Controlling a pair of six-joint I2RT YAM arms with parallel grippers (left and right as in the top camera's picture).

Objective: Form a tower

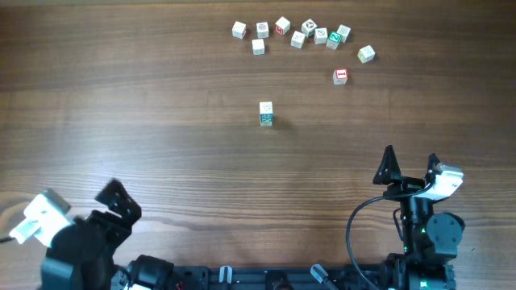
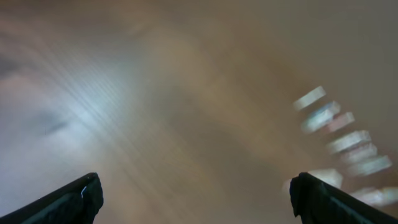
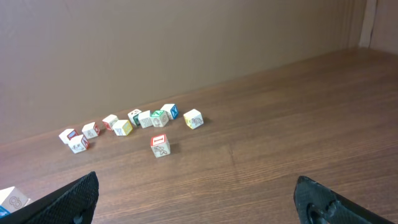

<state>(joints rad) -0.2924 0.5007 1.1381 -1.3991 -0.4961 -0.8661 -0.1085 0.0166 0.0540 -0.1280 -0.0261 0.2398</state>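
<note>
Tower [image 1: 266, 113] judged light, rigid, easily toppled; take loose cubes [image 1: 298, 39] by opposite sides; left gripper [image 1: 119, 201] and right gripper [image 1: 411, 157] both spread, empty.

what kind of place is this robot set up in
Probably a robotics lab bench: a brown wood-grain table, the black left gripper and right gripper open at its near edge, small pale printed wooden cubes as test props, and a plain brown wall behind.

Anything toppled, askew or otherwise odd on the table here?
Nothing stands out. The tower stands upright mid-table; the loose cubes lie scattered beyond it, one red-topped cube apart. The left wrist view is blurred.
</note>
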